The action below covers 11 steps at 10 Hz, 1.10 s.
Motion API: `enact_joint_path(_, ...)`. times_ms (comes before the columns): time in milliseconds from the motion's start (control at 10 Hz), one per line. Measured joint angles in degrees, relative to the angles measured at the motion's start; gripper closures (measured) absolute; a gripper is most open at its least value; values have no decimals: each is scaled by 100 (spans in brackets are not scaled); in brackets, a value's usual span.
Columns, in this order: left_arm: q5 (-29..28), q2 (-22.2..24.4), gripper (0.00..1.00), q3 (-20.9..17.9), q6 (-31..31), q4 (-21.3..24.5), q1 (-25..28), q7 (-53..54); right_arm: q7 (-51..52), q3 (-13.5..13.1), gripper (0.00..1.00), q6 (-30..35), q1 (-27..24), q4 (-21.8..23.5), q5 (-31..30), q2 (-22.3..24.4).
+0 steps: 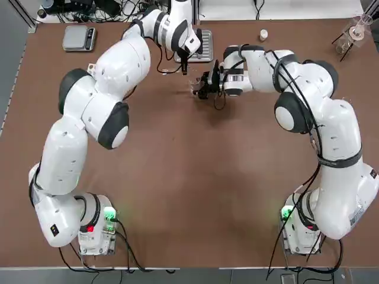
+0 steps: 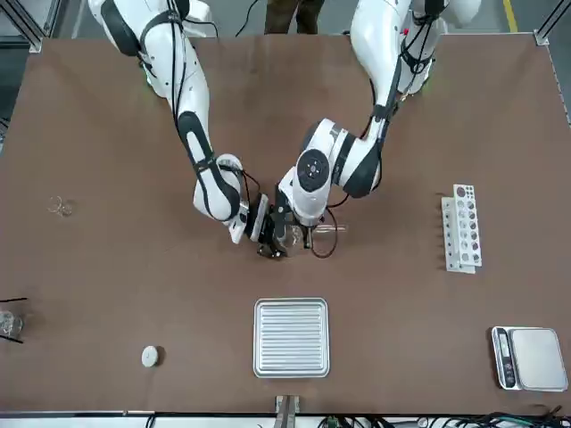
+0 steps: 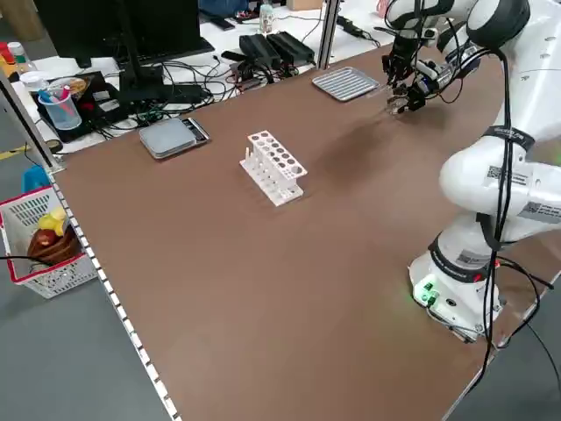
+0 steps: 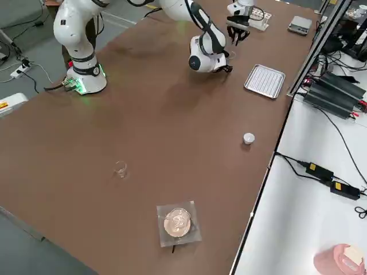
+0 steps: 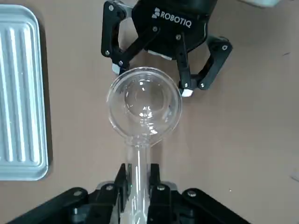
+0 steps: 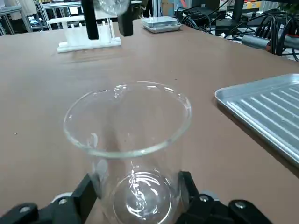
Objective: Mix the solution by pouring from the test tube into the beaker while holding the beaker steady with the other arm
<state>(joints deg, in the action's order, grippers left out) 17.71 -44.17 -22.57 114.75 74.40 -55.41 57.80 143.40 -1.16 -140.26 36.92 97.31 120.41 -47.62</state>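
On the brown worktop (image 1: 177, 177), towards its far middle, the beaker (image 6: 128, 140) is being kept upright by the right pincer (image 5: 154, 81), whose fingers (image 6: 88, 193) are clamped together against its glass wall from both sides. Over the beaker's open mouth, the test tube (image 5: 138, 163) is being held by the left pincer (image 5: 138, 186), clamped on the tube's body; the tube's mouth is being pointed at the beaker's rim. In the top view, going left to right, a scale (image 1: 79, 37) is being seen at the far left corner, then the left arm, a ribbed metal tray (image 1: 204, 47) just beyond the two pincers, then the right arm.
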Motion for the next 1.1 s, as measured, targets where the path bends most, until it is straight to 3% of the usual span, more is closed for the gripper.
enact_joint_path(500,-48,-254,78,-337,7,-107,-265,-6,-3,-2,23,-3,-1,-1,1,0)
enact_joint_path(1100,-556,-387,78,-474,23,-350,-446,-35,-4,-2,23,-5,-1,-2,2,0)
